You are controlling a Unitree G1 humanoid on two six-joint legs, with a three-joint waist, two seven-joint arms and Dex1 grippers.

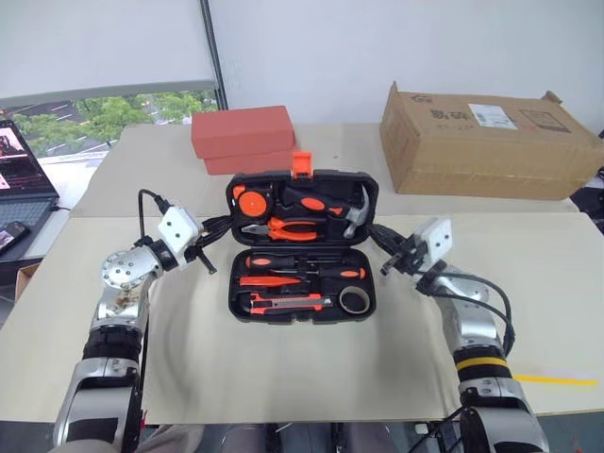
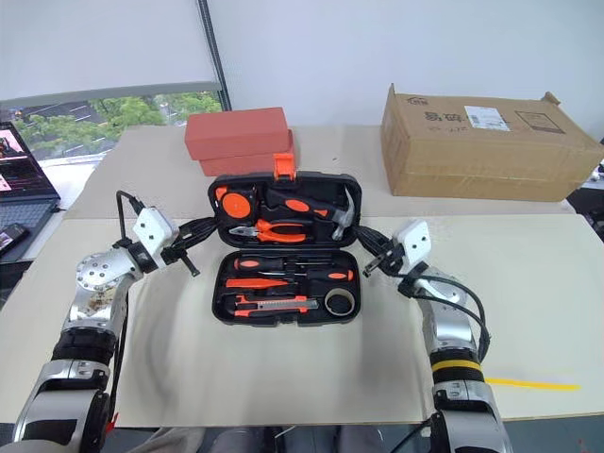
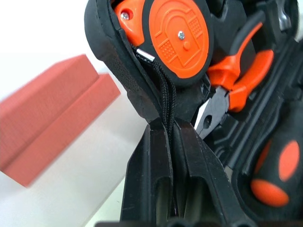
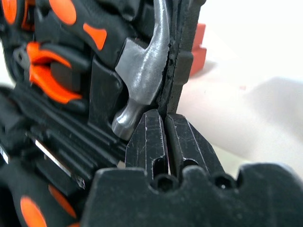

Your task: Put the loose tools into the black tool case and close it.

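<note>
Black tool case lay open before the red boxes, screwdrivers seated inside; left gripper and right gripper, fingers pressed together, flanked the lid; best swung down evenly, both sides together.

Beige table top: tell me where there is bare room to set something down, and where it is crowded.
Bare stretches of the beige table top: in front of the open black plastic tool case, and to its right, below the brown cardboard box. Crowded: both case sides, where the left gripper and right gripper sit, and behind it by the stacked red boxes.
</note>
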